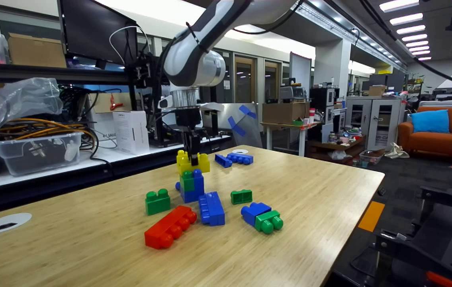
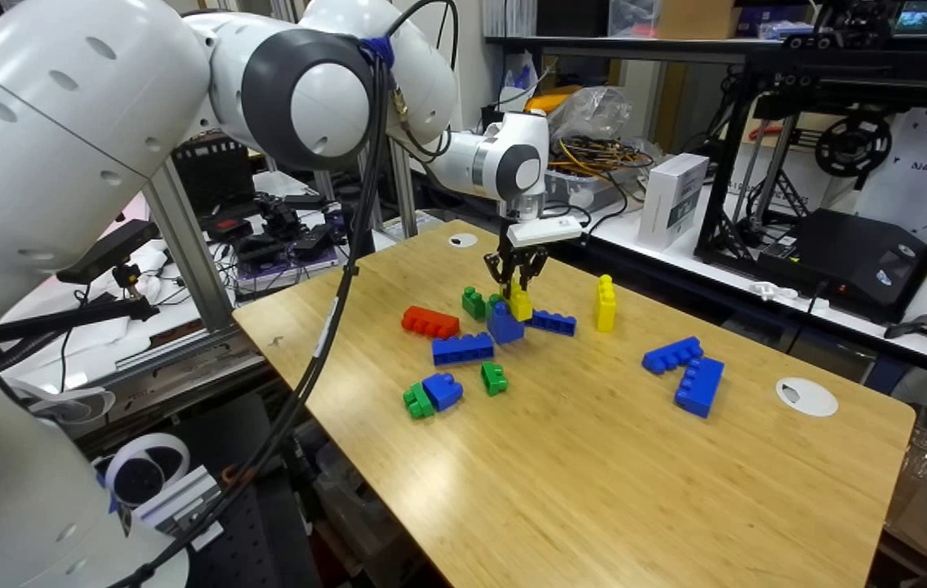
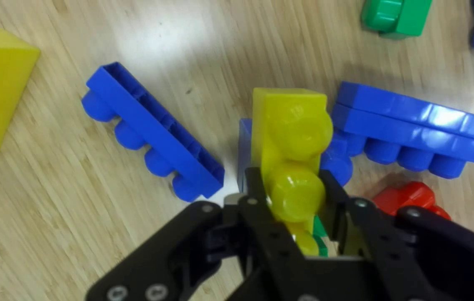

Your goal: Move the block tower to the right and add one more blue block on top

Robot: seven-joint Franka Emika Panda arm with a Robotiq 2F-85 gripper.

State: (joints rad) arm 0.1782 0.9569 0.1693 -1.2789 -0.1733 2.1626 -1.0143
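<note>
The block tower shows a yellow brick [image 1: 205, 163] above a blue brick [image 1: 194, 194], with a small green part [image 1: 187, 181] at the blue brick's upper side. My gripper [image 3: 293, 182] comes from above and is shut on the tower's yellow brick [image 3: 297, 125], one finger [image 3: 255, 180] on each side of a stud. In an exterior view the gripper [image 2: 515, 289] covers part of that yellow brick [image 2: 521, 305]. Whether the yellow is pressed fully onto the blue, I cannot tell. The small blue block [image 2: 443, 390] lies on its side against a green brick [image 2: 418, 401] on the table.
Close around the tower lie a wide blue brick [image 1: 211, 209], a red brick [image 1: 170, 228], green bricks [image 1: 158, 202] and a hollow-faced blue brick [image 3: 153, 129]. A lone yellow brick [image 2: 606, 304] stands upright nearby. Two more blue bricks [image 2: 700, 387] lie farther along the table.
</note>
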